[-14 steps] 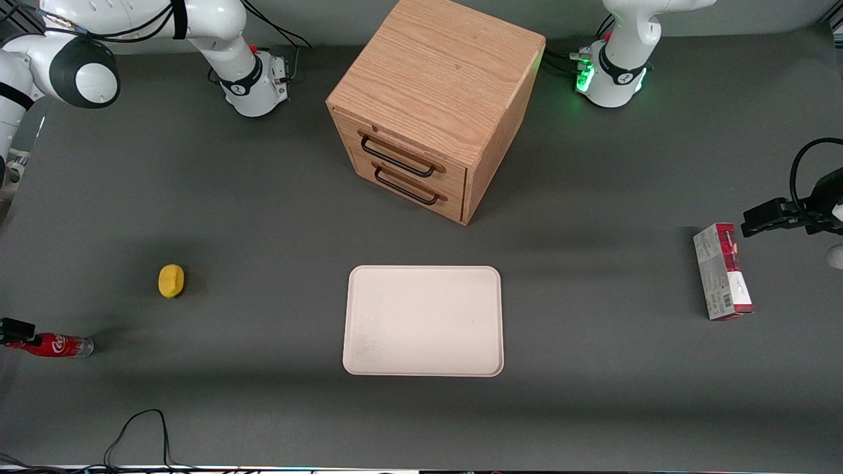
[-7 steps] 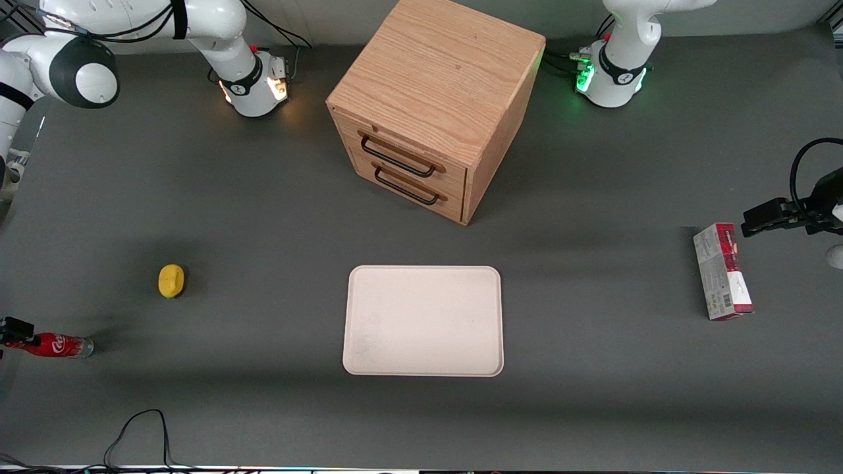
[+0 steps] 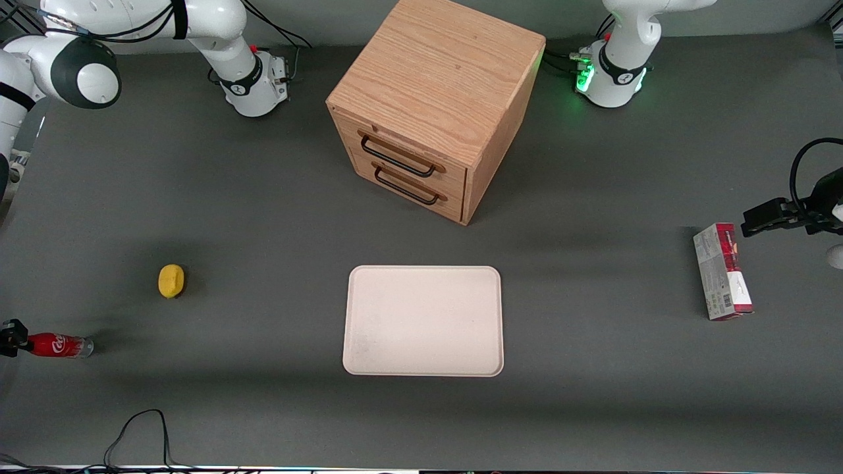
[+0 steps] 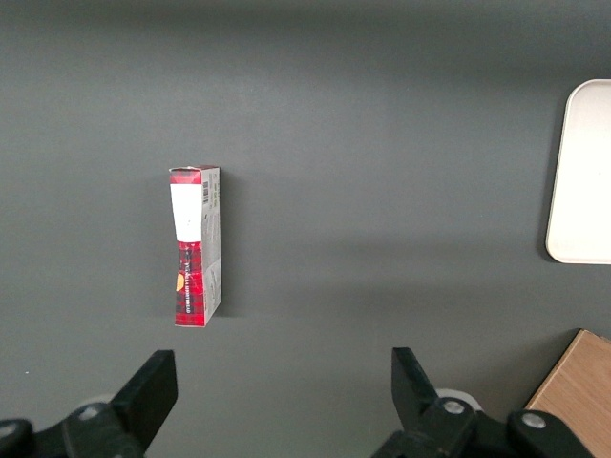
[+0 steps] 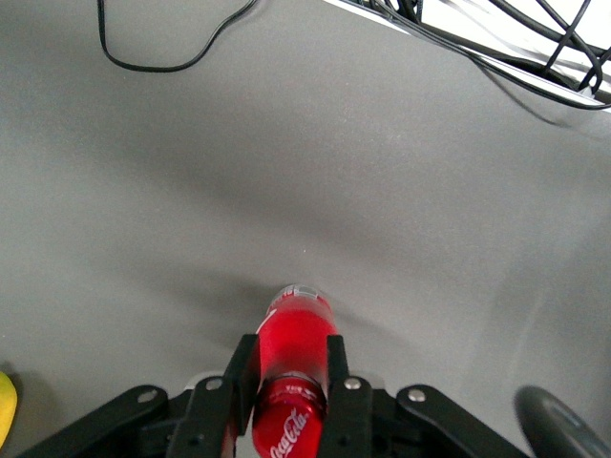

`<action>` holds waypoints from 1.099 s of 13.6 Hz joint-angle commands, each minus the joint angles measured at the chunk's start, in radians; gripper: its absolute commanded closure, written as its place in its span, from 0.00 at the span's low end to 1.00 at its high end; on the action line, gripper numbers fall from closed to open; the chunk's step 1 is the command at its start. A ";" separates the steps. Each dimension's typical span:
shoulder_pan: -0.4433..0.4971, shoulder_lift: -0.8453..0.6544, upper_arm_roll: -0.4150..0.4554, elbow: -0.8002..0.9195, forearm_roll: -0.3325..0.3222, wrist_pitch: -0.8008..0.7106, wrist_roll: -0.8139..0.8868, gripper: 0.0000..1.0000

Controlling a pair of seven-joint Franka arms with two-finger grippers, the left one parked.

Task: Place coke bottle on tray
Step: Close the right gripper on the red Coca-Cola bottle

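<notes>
The coke bottle (image 3: pixel 58 345) lies on its side on the grey table at the working arm's end, far from the cream tray (image 3: pixel 423 320) at the table's middle. It has a red cap, a red label and a clear base. My right gripper (image 3: pixel 12 337) is at the bottle's cap end, low over the table. In the right wrist view the gripper (image 5: pixel 292 348) has its two fingers pressed against both sides of the bottle (image 5: pixel 294 329) near the neck. The clear base points away from the wrist. The tray's edge also shows in the left wrist view (image 4: pixel 582 172).
A yellow lemon (image 3: pixel 171 281) lies farther from the front camera than the bottle, between it and the tray. A wooden two-drawer cabinet (image 3: pixel 435 99) stands farther back than the tray. A red-and-grey carton (image 3: pixel 722 271) lies toward the parked arm's end. A black cable (image 3: pixel 141 428) loops at the table's near edge.
My gripper has shifted slightly toward the table's end, so more of the bottle's cap end shows. The bottle has not moved.
</notes>
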 commanded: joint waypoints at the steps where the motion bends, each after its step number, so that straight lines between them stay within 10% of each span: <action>1: 0.004 0.018 -0.002 0.035 -0.024 -0.013 -0.024 0.73; 15: -0.007 -0.115 -0.009 0.041 -0.059 -0.236 -0.044 1.00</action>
